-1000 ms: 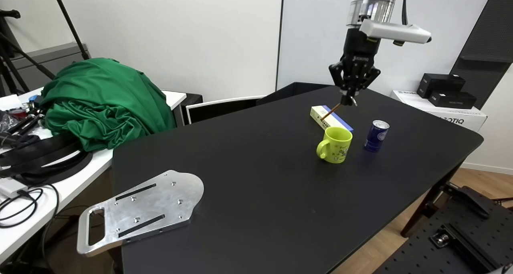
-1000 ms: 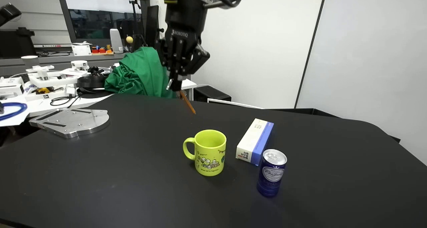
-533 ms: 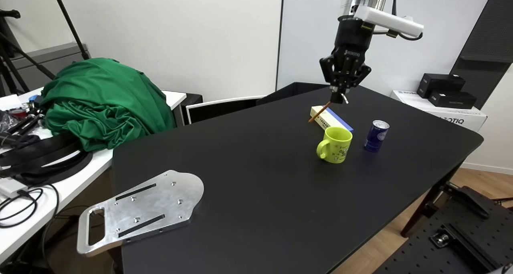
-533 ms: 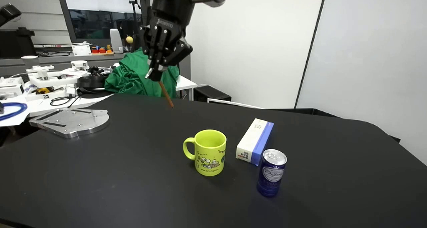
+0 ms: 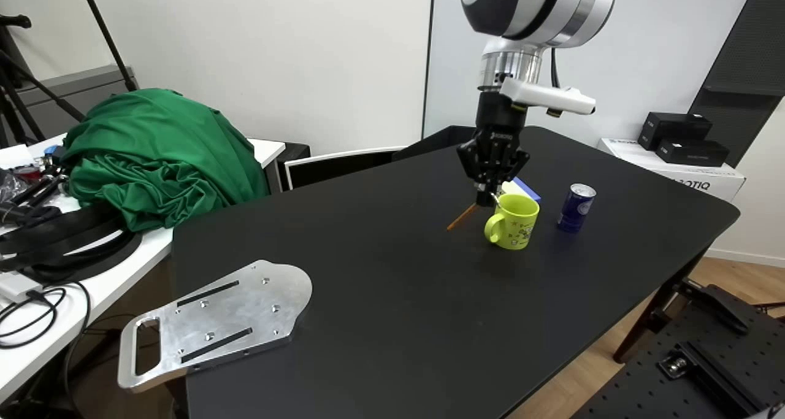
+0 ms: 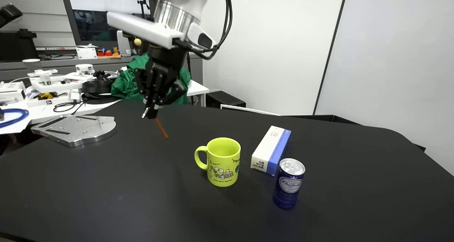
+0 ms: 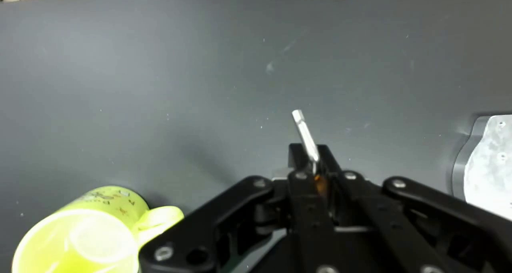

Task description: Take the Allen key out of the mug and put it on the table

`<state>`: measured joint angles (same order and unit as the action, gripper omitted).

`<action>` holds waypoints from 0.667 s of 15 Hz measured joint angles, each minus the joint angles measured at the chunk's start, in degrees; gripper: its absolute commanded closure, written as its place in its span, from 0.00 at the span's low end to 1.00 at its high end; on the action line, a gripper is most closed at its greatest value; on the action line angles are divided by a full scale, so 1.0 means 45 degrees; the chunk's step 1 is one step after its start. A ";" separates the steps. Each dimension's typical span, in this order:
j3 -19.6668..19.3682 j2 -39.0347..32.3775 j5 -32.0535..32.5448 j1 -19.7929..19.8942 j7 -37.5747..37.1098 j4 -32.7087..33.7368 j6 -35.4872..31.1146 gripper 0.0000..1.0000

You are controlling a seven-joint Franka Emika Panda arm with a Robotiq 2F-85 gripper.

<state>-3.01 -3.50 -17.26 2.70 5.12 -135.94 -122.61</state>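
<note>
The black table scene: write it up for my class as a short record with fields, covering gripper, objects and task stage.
gripper: closed on the Allen key
Allen key: tilted, orange shaft and silver end showing
mug: yellow-green, upright on the table
can: dark blue, silver top, upright
box: white and blue, lying flat, beside mug and can
metal plate: handle end projecting past the table edge
task stage: Allen key out of the mug, not yet laid down

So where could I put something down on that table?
The table is bare past the blue can, away from the mug. Between mug and metal plate it's bare too, but the jaws hold the Allen key above. It's crowded around the mug, can and box.
</note>
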 measured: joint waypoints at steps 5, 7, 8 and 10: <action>0.0832 -0.1017 -0.1285 -0.0362 0.1348 -0.1142 -0.4568 0.98; 0.1329 -0.1463 -0.2548 -0.0382 0.2172 -0.1478 -0.6306 0.98; 0.1616 -0.1705 -0.3233 -0.0369 0.2634 -0.1570 -0.7142 0.98; 0.2220 -0.2240 -0.4564 -0.0309 0.3591 -0.1634 -0.8729 0.98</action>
<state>6.98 -13.58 -37.80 1.31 21.27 -143.30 -161.89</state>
